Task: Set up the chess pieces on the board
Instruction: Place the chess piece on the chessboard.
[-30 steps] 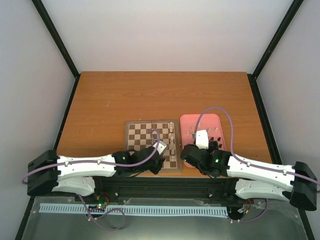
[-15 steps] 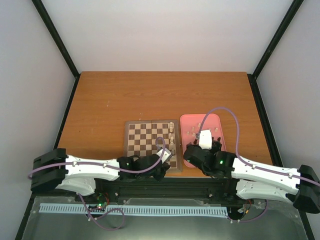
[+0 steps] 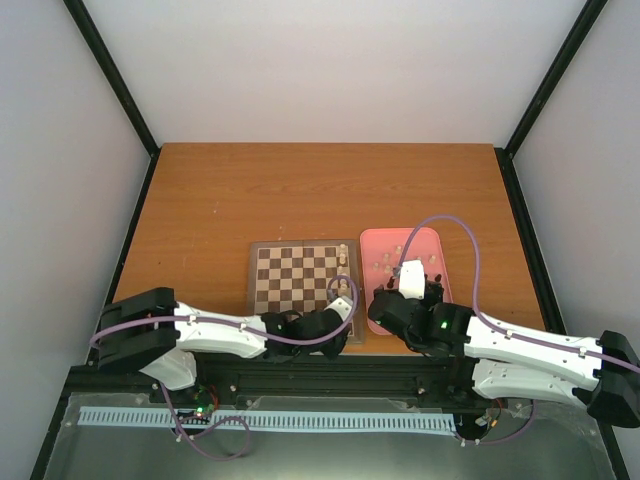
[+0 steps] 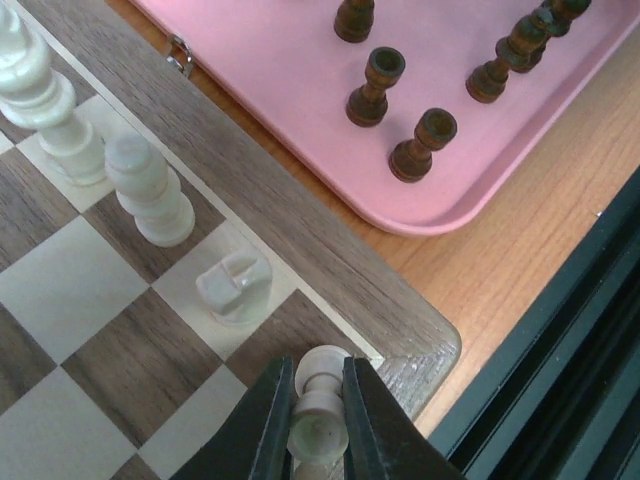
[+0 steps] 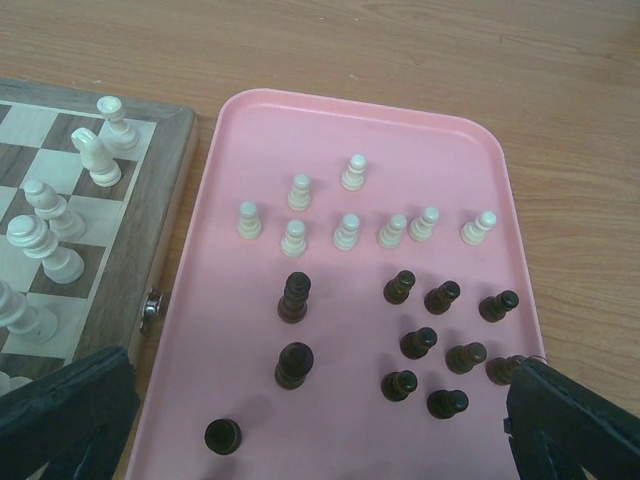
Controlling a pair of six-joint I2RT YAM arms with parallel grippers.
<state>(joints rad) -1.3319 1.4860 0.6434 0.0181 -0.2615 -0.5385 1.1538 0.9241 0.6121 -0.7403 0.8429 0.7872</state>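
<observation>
My left jaws are clamped on a cream piece (image 4: 318, 400) over the near right corner of the board (image 4: 330, 265); I cannot tell whether it touches the wood. On the square just beyond it stands a cream knight (image 4: 233, 287), and further cream pieces (image 4: 150, 190) line that same edge file. The pink tray (image 5: 230, 200) lies on the table just beside the board. My right jaws hang wide over the tray's near end, holding nothing. Eight cream pawns (image 5: 346, 230) stand at its far half, and dark pieces (image 5: 441, 296) stand nearer me.
</observation>
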